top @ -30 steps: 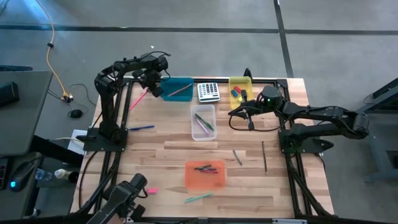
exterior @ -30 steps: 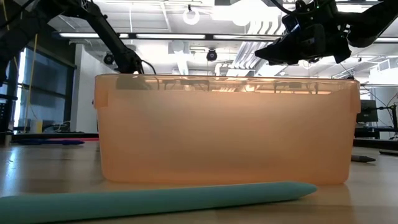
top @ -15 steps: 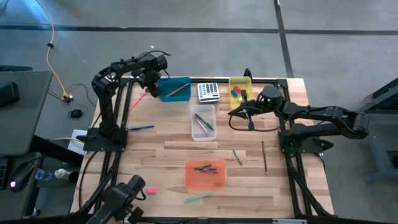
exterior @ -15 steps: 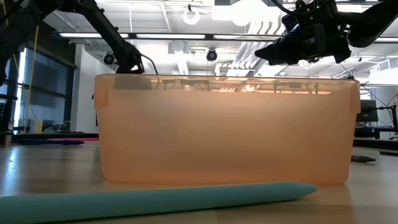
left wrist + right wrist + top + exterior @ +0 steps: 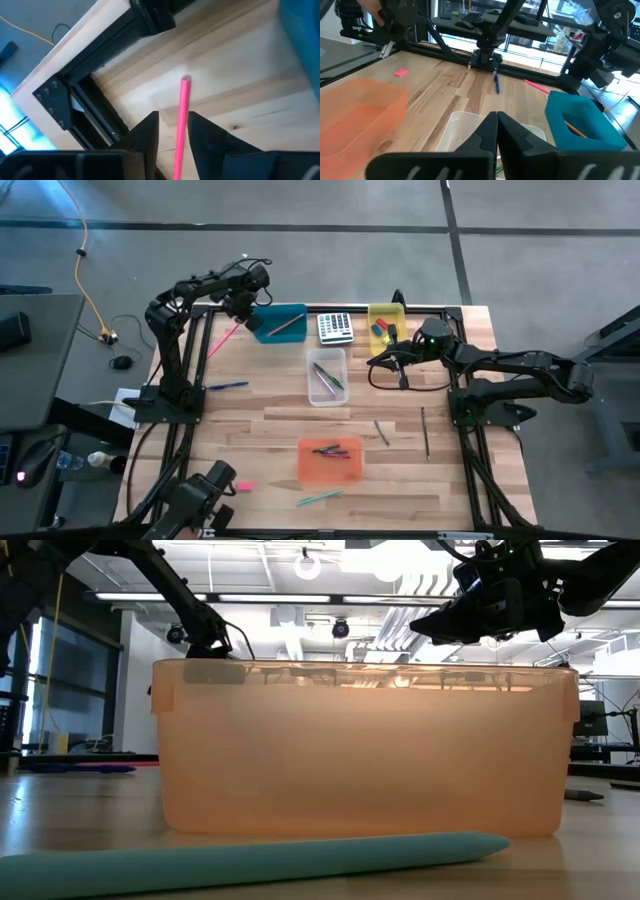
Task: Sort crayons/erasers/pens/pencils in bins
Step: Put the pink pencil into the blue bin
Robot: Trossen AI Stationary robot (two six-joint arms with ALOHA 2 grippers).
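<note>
While the left gripper (image 5: 170,125) hangs over the table's far-left corner beside the shallow teal-blue plastic bin (image 5: 283,322), its two dark fingers straddle a long thin pink pencil (image 5: 182,120); whether they clamp it cannot be told. Across the light wooden table (image 5: 400,480), the right gripper (image 5: 497,131) waits clenched, empty, beside the translucent yellow bin (image 5: 385,313).
</note>
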